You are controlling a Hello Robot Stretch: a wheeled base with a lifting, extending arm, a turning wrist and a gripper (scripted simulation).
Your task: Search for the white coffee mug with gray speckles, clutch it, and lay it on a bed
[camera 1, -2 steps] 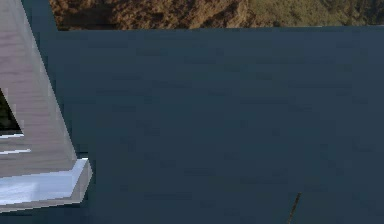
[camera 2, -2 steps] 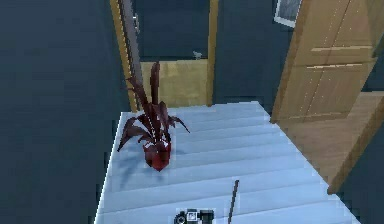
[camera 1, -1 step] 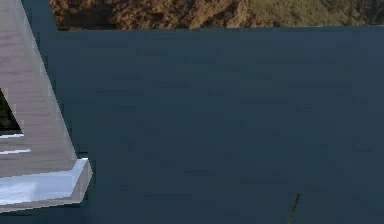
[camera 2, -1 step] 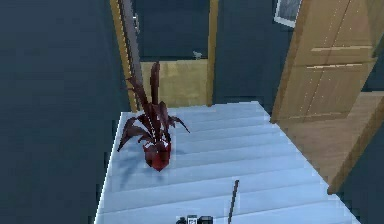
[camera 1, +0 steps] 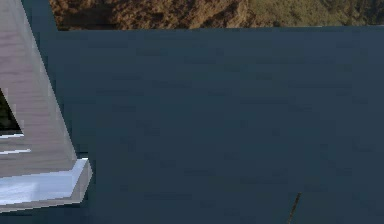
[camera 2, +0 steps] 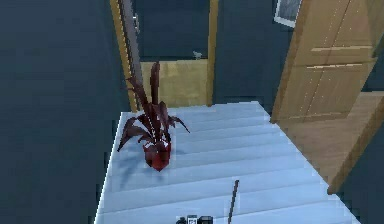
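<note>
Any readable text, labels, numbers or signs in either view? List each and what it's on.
None readable in either view.
Black marks on the white squares at the arm side view's bottom edge: too small to read.
The framed thing on the wall beside the wooden door: too small to tell.
The red plant pot and the white tabletop: no print seen.

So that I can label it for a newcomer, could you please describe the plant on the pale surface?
In the arm side view, find the pale blue slatted surface before the wood-framed doorway. On its left half stands the plant. Unlike the thin dark rod nearby, it is upright, with spiky dark red leaves in a round red pot.
</note>
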